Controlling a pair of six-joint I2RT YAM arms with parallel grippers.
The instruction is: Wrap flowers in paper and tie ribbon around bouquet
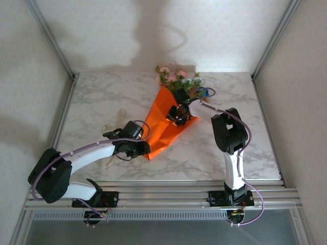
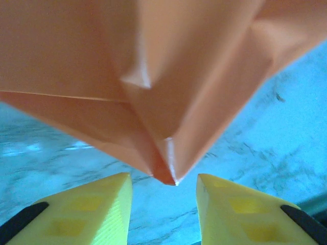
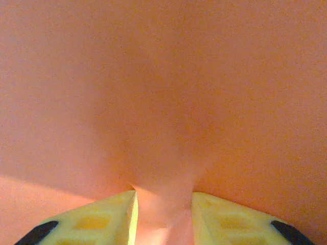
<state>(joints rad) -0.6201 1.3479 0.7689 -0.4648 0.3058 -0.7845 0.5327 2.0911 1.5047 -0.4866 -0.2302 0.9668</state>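
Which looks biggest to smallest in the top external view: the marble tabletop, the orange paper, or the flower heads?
1. marble tabletop, by far the largest.
2. orange paper, a long cone shape across the table's middle.
3. flower heads, a small cluster past the paper's far end.

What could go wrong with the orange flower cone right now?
The paper cone's tip sits between the left gripper's open fingers, unheld, so the wrap might spring open. The right gripper is open over the paper; gripping and pulling could crease it or tip the flowers out.
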